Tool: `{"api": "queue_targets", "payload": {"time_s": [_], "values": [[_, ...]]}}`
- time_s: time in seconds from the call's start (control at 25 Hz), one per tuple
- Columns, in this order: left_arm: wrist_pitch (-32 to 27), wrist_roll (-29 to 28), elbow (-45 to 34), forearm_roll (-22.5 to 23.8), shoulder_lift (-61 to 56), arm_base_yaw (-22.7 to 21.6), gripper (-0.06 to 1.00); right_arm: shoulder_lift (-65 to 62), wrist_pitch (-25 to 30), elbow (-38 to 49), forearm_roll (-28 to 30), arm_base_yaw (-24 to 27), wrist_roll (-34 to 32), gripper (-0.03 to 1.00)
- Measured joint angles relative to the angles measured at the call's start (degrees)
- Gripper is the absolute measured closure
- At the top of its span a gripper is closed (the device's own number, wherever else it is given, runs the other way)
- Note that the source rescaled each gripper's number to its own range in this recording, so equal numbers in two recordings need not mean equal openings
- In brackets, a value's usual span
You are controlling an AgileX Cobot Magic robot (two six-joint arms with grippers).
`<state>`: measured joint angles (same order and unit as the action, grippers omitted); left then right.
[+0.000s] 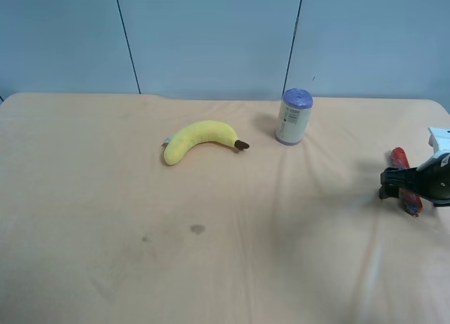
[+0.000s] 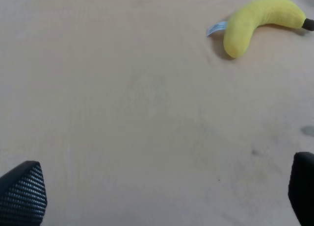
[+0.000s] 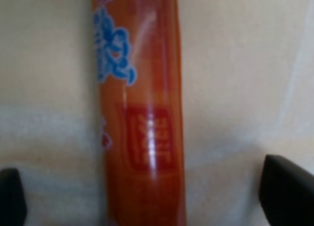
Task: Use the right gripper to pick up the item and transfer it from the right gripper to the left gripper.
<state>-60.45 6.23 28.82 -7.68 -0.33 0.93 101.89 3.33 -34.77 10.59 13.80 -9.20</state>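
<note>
The slim red sausage-shaped stick in a shiny wrapper with blue-and-white markings [image 3: 142,118] lies flat on the beige cloth-covered surface [image 1: 105,268], filling the right wrist view. The black right tool [image 3: 147,191] is open. Its two dark fingertips [image 3: 287,189] stand wide on either side of the stick, and neither touches it. In the exterior high view the stick sits near the right edge, with the tool straddling it. It lies well apart from the white-and-purple cylindrical can [image 1: 293,117] and the yellow plush banana [image 1: 200,138]. The left tool [image 2: 162,189] is also open, with only bare surface between its tips.
</note>
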Motion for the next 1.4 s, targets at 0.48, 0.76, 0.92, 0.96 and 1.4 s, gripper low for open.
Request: {"api": "queue_targets", "payload": {"time_s": [0.48,0.76,0.92,0.96,1.4], "values": [[0.0,0.0,0.0,0.0,0.0,0.0,-0.06,-1.4,1.5,0.0,0.0,-0.7,0.0,0.09],[0.0,0.0,0.0,0.0,0.0,0.0,-0.06,-1.4,1.8,0.0,0.0,-0.8,0.0,0.38],[0.0,0.0,0.0,0.0,0.0,0.0,-0.06,-1.4,1.9,0.0,0.0,-0.8,0.0,0.58],[0.0,0.0,0.0,0.0,0.0,0.0,-0.06,-1.4,2.0,0.0,0.0,-0.8,0.0,0.62],[0.0,0.0,0.0,0.0,0.0,0.0,-0.06,-1.4,2.8,0.0,0.0,-0.8,0.0,0.96]]}}
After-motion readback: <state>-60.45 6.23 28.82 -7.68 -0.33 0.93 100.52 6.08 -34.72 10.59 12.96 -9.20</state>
